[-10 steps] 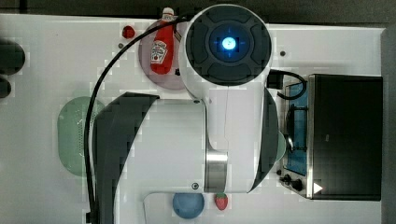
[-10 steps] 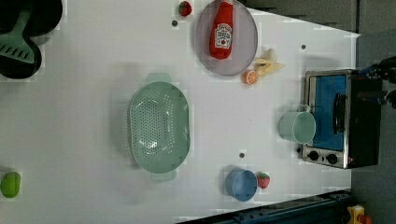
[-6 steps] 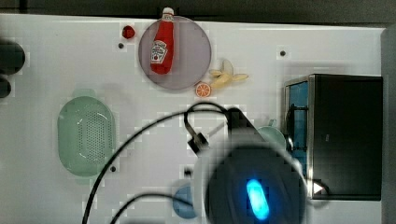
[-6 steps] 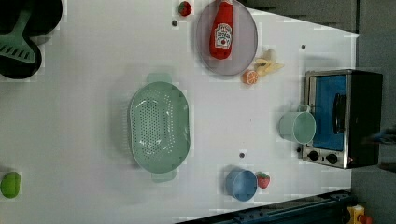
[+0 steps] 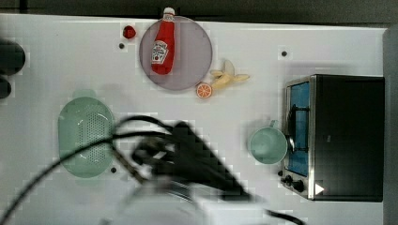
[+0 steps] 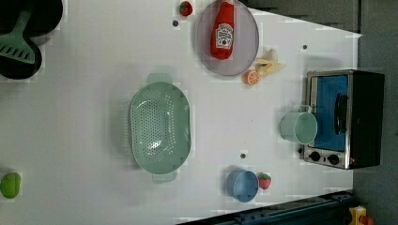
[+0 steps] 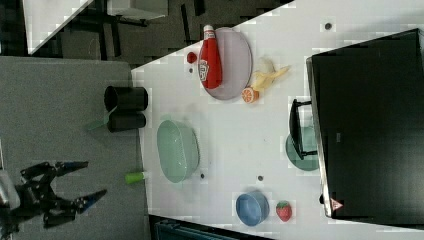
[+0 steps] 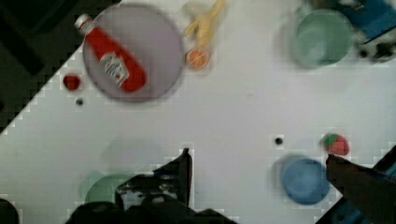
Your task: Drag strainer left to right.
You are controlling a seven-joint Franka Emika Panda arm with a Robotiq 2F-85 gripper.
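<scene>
The strainer [image 5: 87,140] is a pale mint-green oval colander lying on the white table toward the top view's left, and it also shows in the left view [image 6: 159,126] and the right view [image 7: 177,150]. My gripper [image 8: 258,155] hangs high over the table, open, its dark fingers [image 8: 184,170] wide apart with nothing between them. In the wrist view a part of the strainer [image 8: 105,189] peeks out beside one finger. The blurred arm [image 5: 187,159] and its cables cross the top view's lower middle, next to the strainer's right end. The gripper [image 7: 96,177] stands off the table's edge in the right view.
A mint cup [image 5: 267,145] stands beside a toaster oven [image 5: 347,136]. A ketchup bottle [image 5: 162,44] lies on a grey plate [image 5: 192,61], with a banana and an orange half [image 5: 204,90] near it. There is also a blue bowl [image 6: 242,185], a strawberry [image 6: 264,181] and black pots [image 6: 19,42].
The arm has swung from the middle of the top view down to its bottom edge, uncovering the plate and the strainer. The strainer has not moved.
</scene>
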